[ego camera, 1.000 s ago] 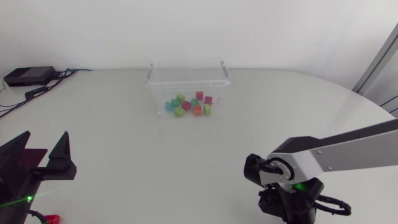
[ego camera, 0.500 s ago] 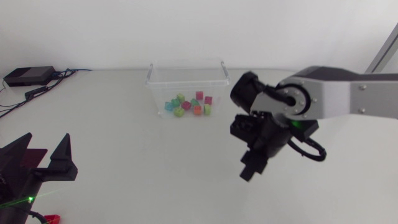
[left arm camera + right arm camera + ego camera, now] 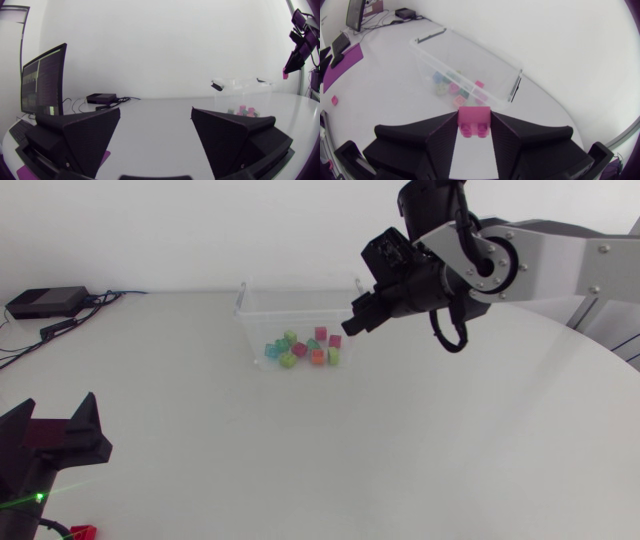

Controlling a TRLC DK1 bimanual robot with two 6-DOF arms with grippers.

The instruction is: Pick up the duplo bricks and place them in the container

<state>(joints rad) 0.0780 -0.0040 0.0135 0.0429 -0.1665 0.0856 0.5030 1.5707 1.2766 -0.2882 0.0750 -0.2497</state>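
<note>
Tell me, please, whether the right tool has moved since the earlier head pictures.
Yes: the right tool, shut on a pink brick, has moved away from the near side of the table, up to the right end of the container.

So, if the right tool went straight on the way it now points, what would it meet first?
Probably the clear plastic container: the right tool, holding a pink duplo brick, points at its near wall, coloured bricks behind it. Depth is unclear.

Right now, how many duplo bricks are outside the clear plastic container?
2. One pink brick is clamped in the right gripper near the clear plastic container; one red brick lies on the table by the left arm. Others may be hidden.
</note>
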